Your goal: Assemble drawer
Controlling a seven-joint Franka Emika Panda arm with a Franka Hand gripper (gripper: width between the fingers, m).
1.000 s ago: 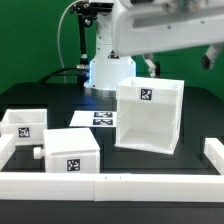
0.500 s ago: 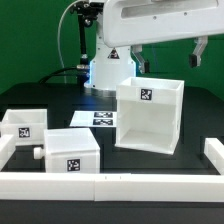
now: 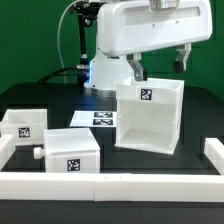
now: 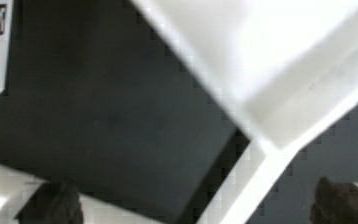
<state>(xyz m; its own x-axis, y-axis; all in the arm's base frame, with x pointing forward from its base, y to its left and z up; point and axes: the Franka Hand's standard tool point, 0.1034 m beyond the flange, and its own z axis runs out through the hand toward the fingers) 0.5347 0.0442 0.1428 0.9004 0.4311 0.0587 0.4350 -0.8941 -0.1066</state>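
The white 2-finger gripper hangs just above the tall white cube-like plastic casing, its dark fingers spread wide with nothing between them. The casing stands upright on the black table, toward the exterior view's right, its open top facing the gripper and 1 black-and-white square tag high on its front face.

The thin flat white marker board lies just beside the casing, on the exterior view's left. Further left sit 2 shallow white plastic trays. The nearer tray has a small knob on its side, and the farther tray is behind it. Both are apart from the casing.

Low white rails edge the table.

The wrist view shows a blurred white casing edge over the dark table, with both fingertips apart.
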